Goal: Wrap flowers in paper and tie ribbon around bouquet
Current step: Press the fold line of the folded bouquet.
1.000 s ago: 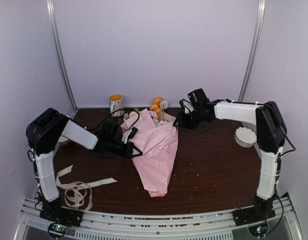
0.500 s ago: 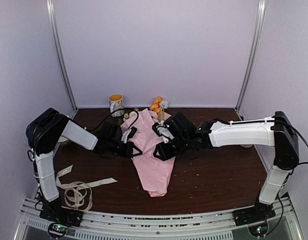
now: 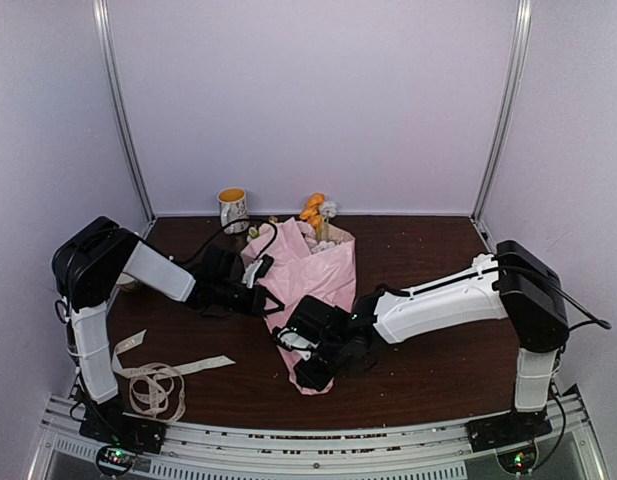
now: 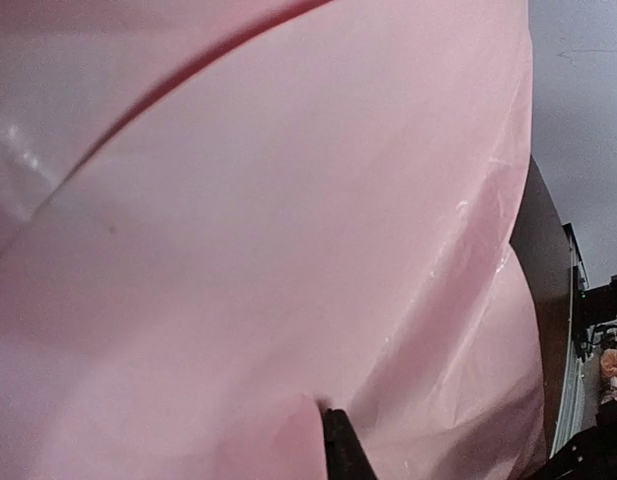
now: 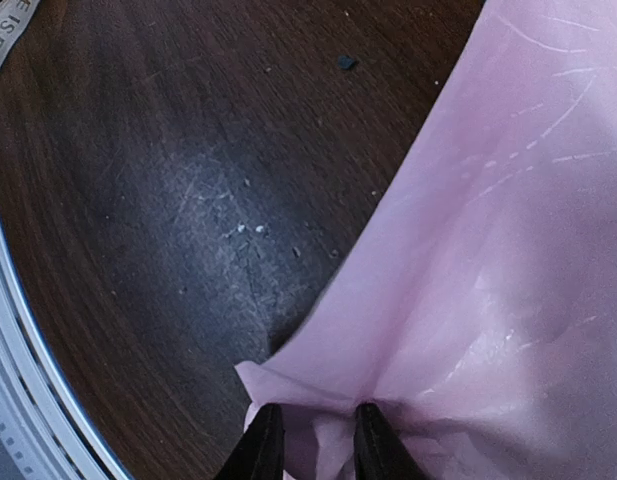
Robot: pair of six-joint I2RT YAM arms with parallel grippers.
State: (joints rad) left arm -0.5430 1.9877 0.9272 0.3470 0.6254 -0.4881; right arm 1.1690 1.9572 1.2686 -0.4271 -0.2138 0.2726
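Bouquet (image 3: 318, 275) lying at the table (image 3: 438, 350) centre, left gripper (image 3: 262, 298) pressed shut on the paper (image 4: 288, 250) at its left edge, right gripper (image 5: 310, 428) slightly spread, fingers (image 5: 264, 440) astride the paper's pointed tip.

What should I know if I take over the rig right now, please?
Left gripper: shut on the left edge of the paper.
Right gripper: fingers astride the paper's narrow near tip; grip unclear.
Flowers: inside the paper, orange blooms out at the far end.
Ribbon: loose on the table, front left, untouched.
Done: paper folded into a rough cone around the flowers.
Left: tighten the wrap, tie the ribbon.
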